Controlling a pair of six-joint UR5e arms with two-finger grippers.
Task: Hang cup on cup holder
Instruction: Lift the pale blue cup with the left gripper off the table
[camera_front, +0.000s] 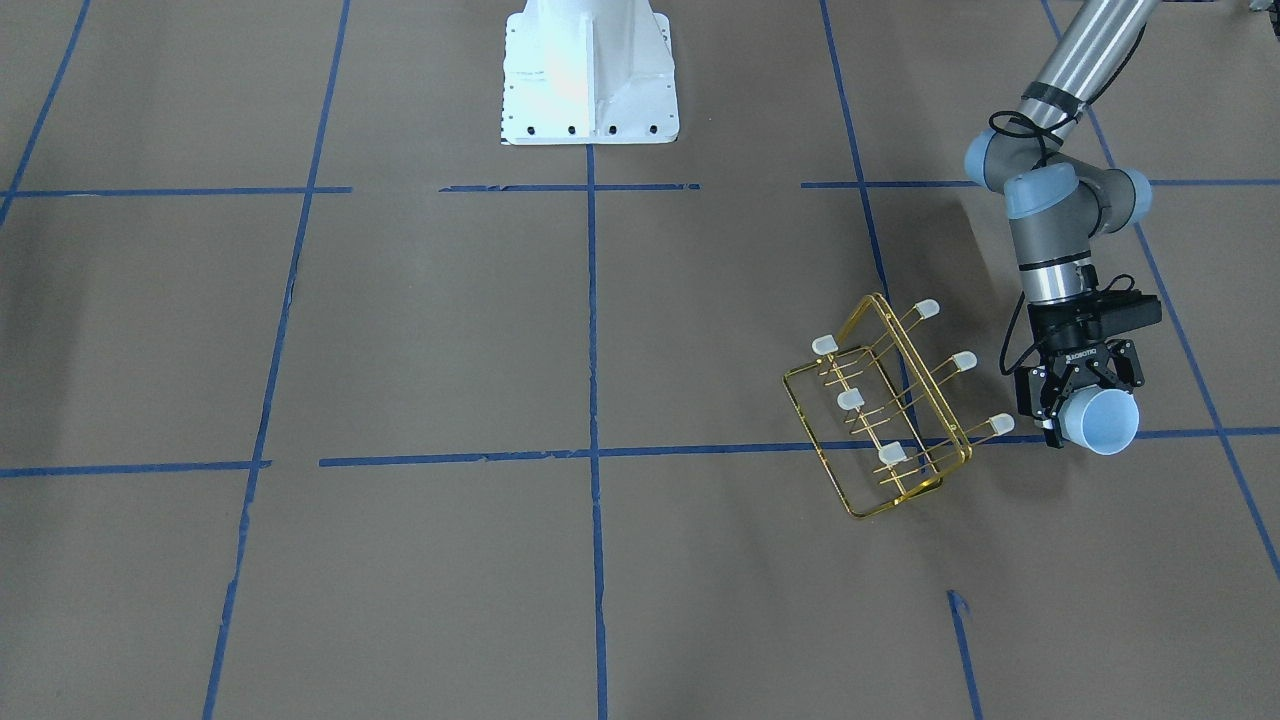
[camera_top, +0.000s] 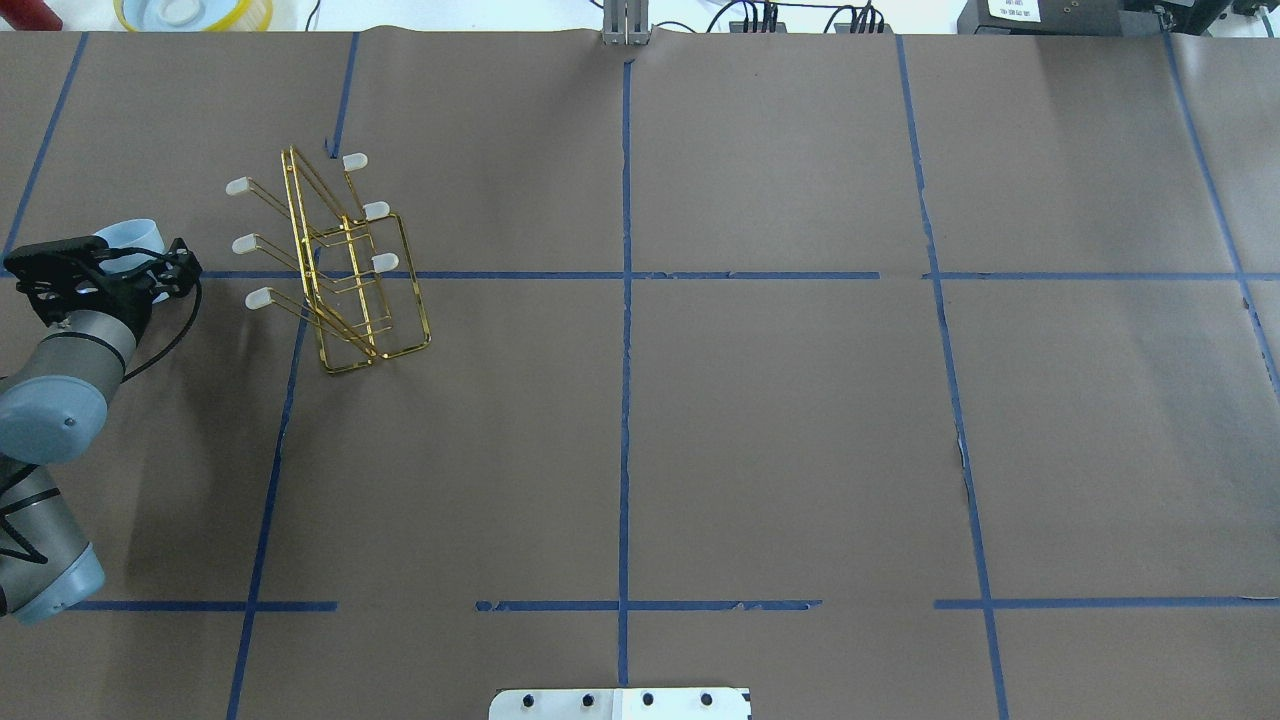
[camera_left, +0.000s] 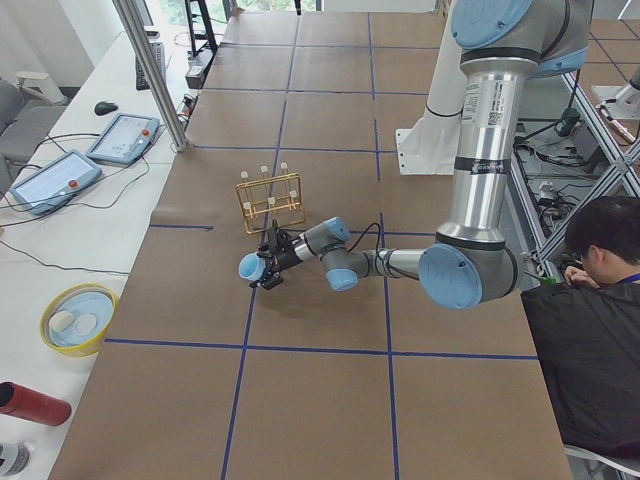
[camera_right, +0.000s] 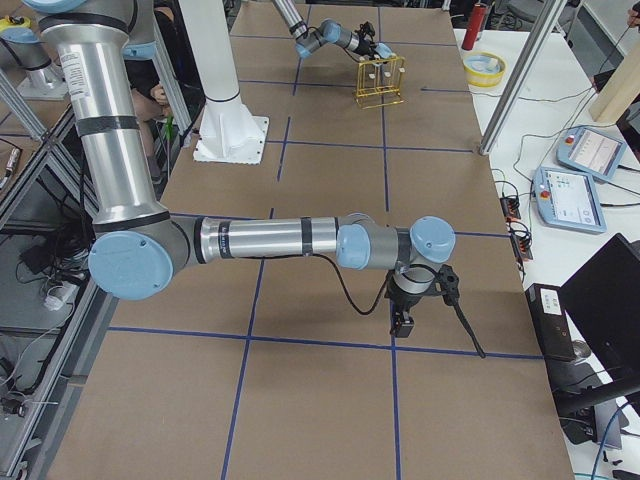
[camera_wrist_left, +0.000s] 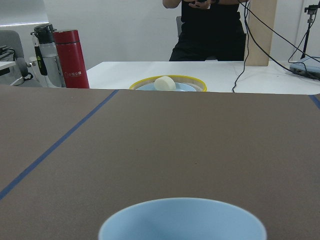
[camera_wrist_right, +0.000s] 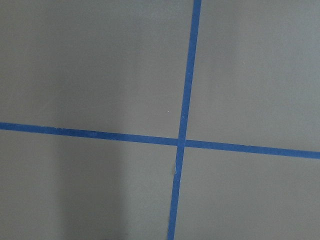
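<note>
The cup (camera_front: 1103, 422) is a pale blue tumbler on its side in my left gripper (camera_front: 1085, 400), which is open around it. Its open mouth points away from the robot. Its rim fills the bottom of the left wrist view (camera_wrist_left: 182, 220). The cup holder (camera_front: 850, 400) is a gold wire rack with white-capped prongs. It stands just beside the cup, toward the table's middle, apart from it; the overhead view shows it (camera_top: 345, 265) right of the cup (camera_top: 130, 235). My right gripper (camera_right: 405, 318) hangs over bare table far from both; it is open.
A yellow-rimmed bowl (camera_wrist_left: 167, 85) and a red bottle (camera_wrist_left: 72, 60) sit beyond the table's end past the cup. The robot's white base (camera_front: 590, 70) is at the middle. A person (camera_left: 590, 330) sits by the robot. Blue tape lines cross the brown tabletop.
</note>
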